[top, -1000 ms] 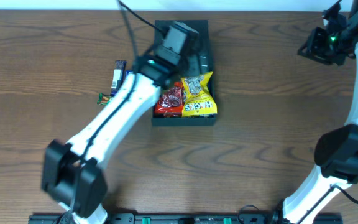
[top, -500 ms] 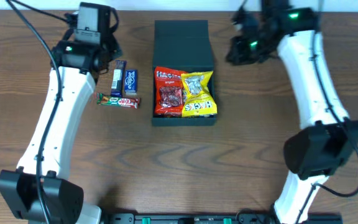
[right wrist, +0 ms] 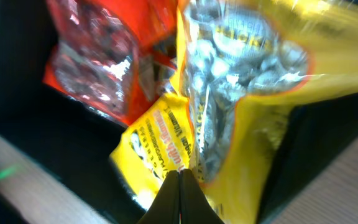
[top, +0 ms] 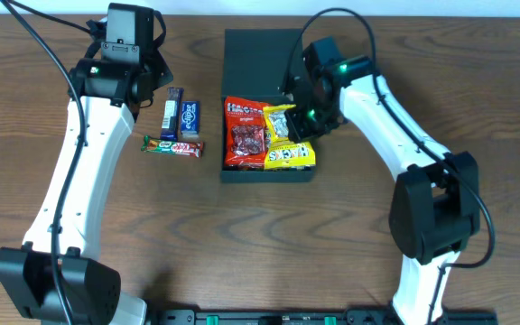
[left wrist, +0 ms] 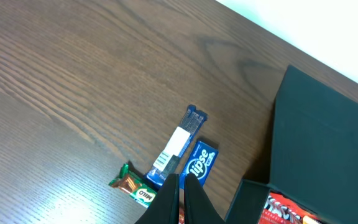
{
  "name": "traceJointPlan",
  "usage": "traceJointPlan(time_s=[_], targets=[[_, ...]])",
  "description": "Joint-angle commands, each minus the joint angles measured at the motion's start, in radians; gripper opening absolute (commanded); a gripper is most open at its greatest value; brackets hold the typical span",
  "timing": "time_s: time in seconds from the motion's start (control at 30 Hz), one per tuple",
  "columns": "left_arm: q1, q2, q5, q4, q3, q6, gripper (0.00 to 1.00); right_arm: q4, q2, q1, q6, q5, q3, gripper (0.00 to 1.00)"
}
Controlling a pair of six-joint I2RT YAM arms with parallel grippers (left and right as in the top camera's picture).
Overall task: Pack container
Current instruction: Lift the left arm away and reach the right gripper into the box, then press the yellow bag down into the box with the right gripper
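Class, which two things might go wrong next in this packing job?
The right gripper, shut, points into the yellow packet by the container wall; pushing on may crumple it or tip it out. The left gripper, also shut, hangs above the snack bars on the table; lowered so, it may scatter them.

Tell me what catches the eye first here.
The bright red packet and yellow packet sit side by side in the dark box, centre back. The right fingers are shut right at the yellow one; three small bars lie left of the box.
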State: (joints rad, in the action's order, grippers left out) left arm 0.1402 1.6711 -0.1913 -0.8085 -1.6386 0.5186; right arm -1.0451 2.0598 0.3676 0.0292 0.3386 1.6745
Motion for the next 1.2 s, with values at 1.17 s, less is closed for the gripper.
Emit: traceJointPlan(time_s=[1.17], targets=[[-0.003,0.003,-0.019,-0.006,-0.007,-0.010,0.09,0.144,0.060,0.014,-0.085,-0.200,-0.023,0.02]])
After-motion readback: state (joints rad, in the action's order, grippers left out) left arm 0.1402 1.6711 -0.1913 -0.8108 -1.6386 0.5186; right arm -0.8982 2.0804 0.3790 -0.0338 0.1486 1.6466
